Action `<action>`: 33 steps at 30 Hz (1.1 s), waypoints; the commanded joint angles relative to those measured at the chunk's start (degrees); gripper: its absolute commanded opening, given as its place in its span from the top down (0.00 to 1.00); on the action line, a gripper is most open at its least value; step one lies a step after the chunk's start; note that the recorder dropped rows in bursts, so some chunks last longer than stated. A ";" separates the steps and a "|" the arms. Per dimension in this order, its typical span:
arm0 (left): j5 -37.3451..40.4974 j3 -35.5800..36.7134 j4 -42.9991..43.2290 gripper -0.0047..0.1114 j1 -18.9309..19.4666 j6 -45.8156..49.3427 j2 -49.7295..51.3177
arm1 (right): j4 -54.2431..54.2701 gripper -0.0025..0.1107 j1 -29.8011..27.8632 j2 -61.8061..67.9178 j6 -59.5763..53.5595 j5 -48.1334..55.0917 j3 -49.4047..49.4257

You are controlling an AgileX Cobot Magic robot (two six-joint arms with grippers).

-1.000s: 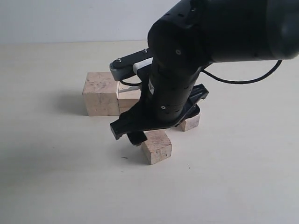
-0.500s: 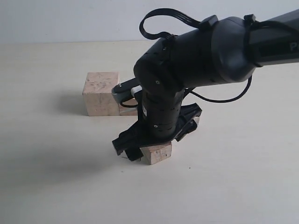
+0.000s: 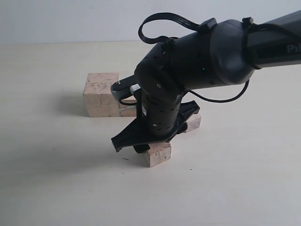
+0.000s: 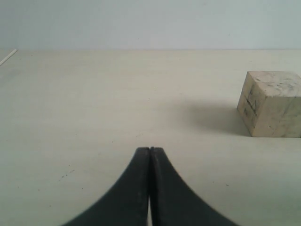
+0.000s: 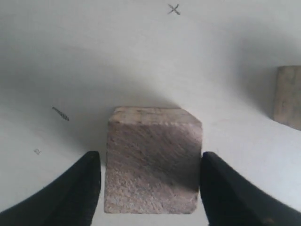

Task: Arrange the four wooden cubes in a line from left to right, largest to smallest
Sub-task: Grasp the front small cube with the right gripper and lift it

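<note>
Four pale wooden cubes sit on the table. The largest cube (image 3: 101, 93) (image 4: 273, 103) stands at the left. A smaller cube (image 3: 127, 111) touches its right side and is mostly hidden by the arm. The smallest cube (image 3: 193, 123) peeks out to the right of the arm. The fourth cube (image 3: 158, 153) (image 5: 151, 160) lies nearest the front. My right gripper (image 3: 146, 146) (image 5: 150, 157) is open and lowered over that front cube, a finger on each side and a thin gap showing at one. My left gripper (image 4: 150, 150) is shut and empty, high over bare table, well apart from the largest cube.
The table (image 3: 51, 179) is a plain pale surface with a small pen cross (image 5: 174, 9) and faint marks. My right arm's black body (image 3: 202, 52) and its cable cover the middle of the row. Another cube's edge (image 5: 288, 96) shows in the right wrist view.
The right arm has swung down and lowered its gripper from above the front cube until the fingers straddle it. The cubes have not moved.
</note>
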 commanded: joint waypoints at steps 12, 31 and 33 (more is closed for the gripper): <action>-0.60 0.15 0.10 0.96 -0.31 -0.28 -0.35 | -0.49 0.48 0.07 0.05 0.06 1.61 0.05; -0.60 0.15 0.10 0.96 -0.31 -0.28 -0.35 | 0.85 0.98 0.07 -0.89 -12.81 5.07 -0.06; -0.60 0.15 0.10 0.96 -0.31 -0.28 -0.35 | 1.10 0.98 -0.05 -3.07 -18.62 8.20 -0.06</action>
